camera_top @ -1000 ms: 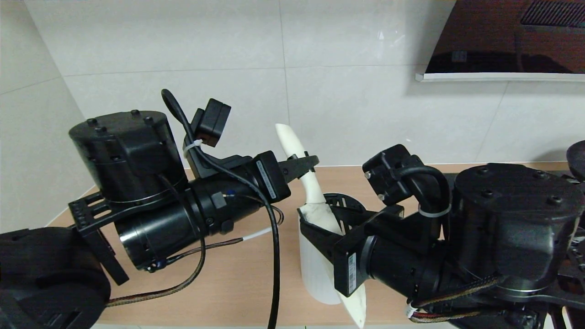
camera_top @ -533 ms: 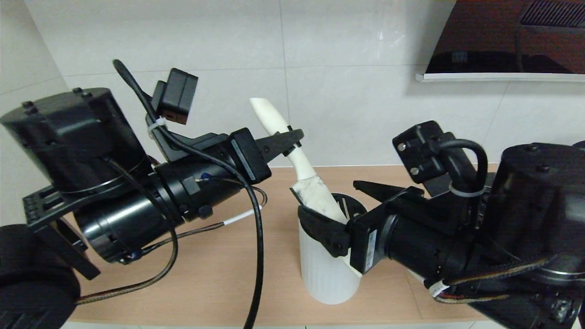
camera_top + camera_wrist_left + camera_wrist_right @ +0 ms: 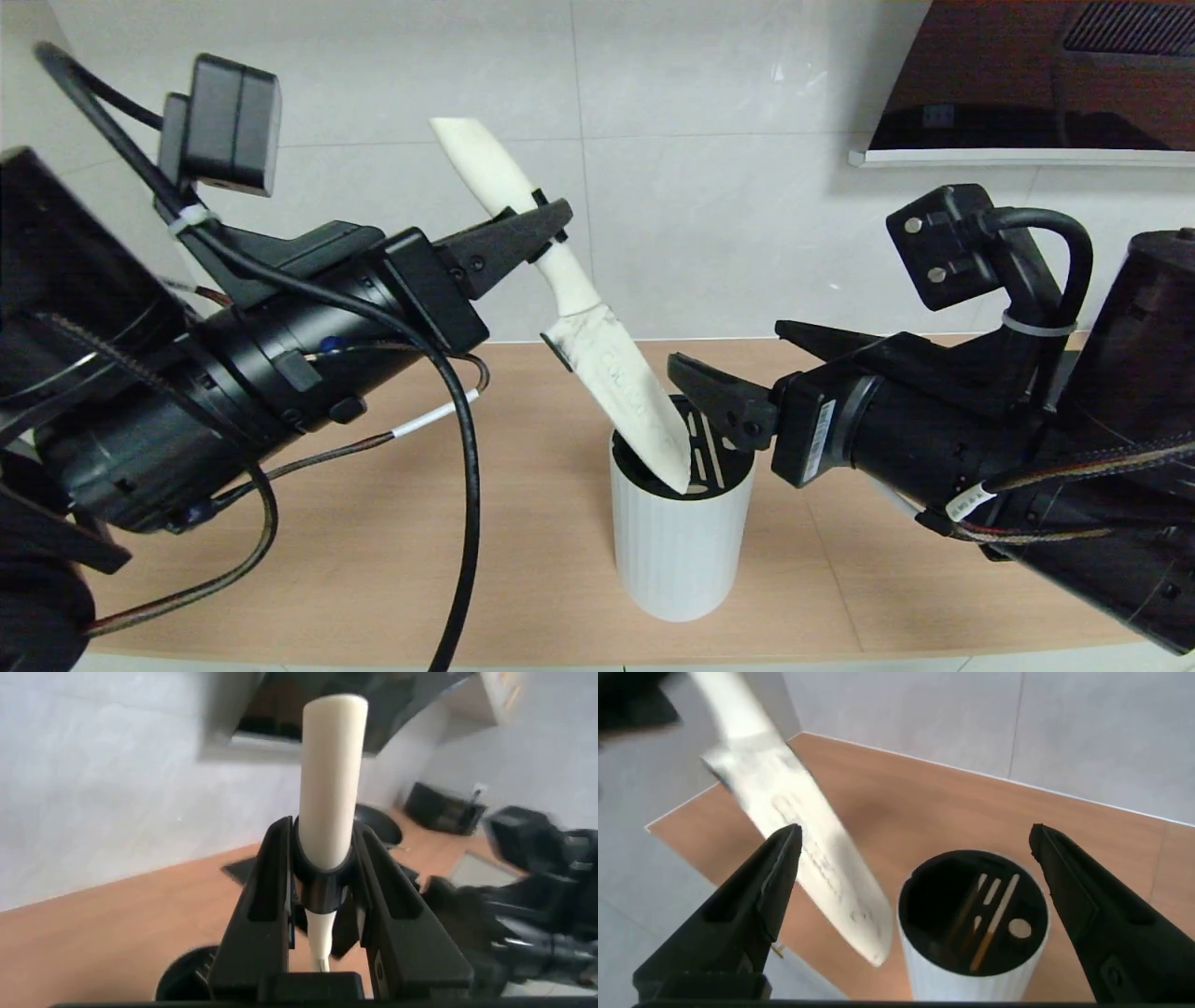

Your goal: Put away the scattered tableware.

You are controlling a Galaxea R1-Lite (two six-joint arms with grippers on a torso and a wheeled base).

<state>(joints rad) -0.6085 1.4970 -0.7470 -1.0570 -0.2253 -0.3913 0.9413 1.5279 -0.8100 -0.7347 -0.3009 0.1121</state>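
Knife-stowing step: left gripper (image 3: 537, 233) fingers pinch the knife (image 3: 611, 373) handle, blade slanting from 11 o'clock, tip at the holder (image 3: 681, 551) mouth. Right gripper (image 3: 728, 347) fingers gape empty at its 2 o'clock. Next, probably: straighten, lower, release

Both arms are showing black cylindrical housings. On the left arm (image 3: 233, 392), a thick black cable (image 3: 467, 523) is looping up to a boxy camera (image 3: 229, 121), with a white zip tie (image 3: 191, 217) binding it. A thin braided wire (image 3: 355, 450) is wearing a white sleeve. The right arm (image 3: 934, 439) is carrying a white label (image 3: 822, 427), a bracket (image 3: 943, 245) with two silver screws (image 3: 910, 224), and bundled coloured wires (image 3: 1083, 460). The left gripper (image 3: 551, 224) and right gripper (image 3: 730, 347) are tapering into black wedges.
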